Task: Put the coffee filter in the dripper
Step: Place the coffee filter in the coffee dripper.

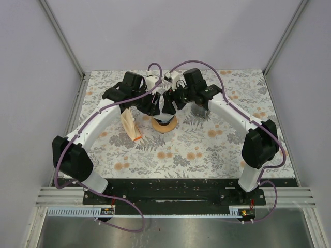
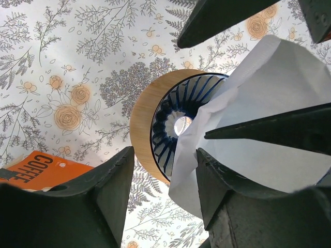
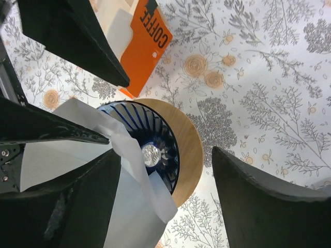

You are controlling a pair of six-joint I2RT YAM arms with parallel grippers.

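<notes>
Left wrist view — white filter (image 2: 274,82) lies partly over blue dripper (image 2: 170,106).

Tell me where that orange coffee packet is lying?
In the top view, the orange coffee packet lies on the floral table just left of the dripper, beside the left arm.

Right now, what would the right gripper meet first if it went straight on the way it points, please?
Probably the white coffee filter draped into the blue dripper, straight ahead of the right gripper. Depth is unclear, so the dripper's rim might come first.
</notes>
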